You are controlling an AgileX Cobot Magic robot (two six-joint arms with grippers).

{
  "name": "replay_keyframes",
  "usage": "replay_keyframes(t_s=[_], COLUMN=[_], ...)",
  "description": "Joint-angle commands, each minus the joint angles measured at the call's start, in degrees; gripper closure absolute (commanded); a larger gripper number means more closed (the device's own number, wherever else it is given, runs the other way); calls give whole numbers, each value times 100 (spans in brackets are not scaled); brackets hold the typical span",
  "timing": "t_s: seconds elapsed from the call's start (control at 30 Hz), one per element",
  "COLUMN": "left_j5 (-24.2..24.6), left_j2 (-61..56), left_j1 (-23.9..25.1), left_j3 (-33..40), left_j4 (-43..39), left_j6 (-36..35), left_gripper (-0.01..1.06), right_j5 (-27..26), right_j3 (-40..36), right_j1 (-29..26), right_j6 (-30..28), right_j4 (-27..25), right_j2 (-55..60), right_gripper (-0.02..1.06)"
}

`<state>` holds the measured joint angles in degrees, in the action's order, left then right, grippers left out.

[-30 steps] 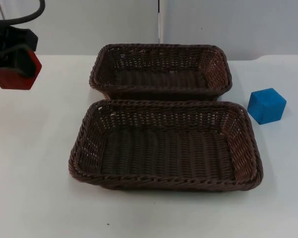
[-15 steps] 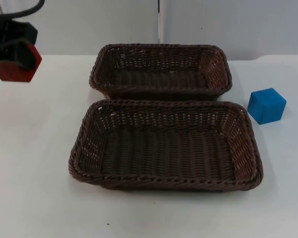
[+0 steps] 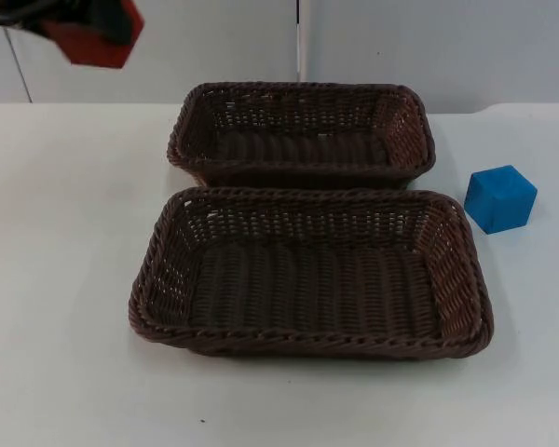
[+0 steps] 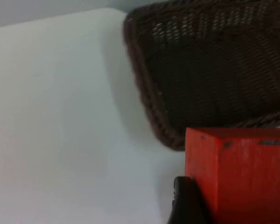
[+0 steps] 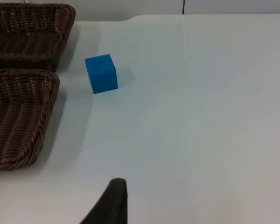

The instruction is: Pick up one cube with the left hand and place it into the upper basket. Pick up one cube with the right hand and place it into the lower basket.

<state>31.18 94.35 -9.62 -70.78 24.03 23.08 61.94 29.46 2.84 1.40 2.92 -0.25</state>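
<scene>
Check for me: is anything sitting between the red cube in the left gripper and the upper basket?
Nothing visible does. The left gripper holds the red cube in the air, left of and higher than the upper basket, whose inside is empty. The blue cube sits on the table at the baskets' right side.

**Red cube held above the table, basket beyond**

The left end effector grips a red cube, 1 black fingertip pressed against its side. Past the cube, a brown wicker basket rests on the white table.
</scene>
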Motion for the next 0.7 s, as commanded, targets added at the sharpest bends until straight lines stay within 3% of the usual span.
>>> replay_keyframes(t_s=[0.0, 0.67], left_j5=[262, 1471], left_j2=[417, 2349], left_j1=[-188, -402], left_j3=[-578, -3330], left_j4=[-83, -234], left_j6=[18, -133], left_gripper=[105, 105], right_j5=[-16, -16], right_j3=[6, 6], right_j1=[-39, -39], right_j6=[-64, -64], right_j4=[-6, -6], right_j2=[25, 25], right_gripper=[-1, -1])
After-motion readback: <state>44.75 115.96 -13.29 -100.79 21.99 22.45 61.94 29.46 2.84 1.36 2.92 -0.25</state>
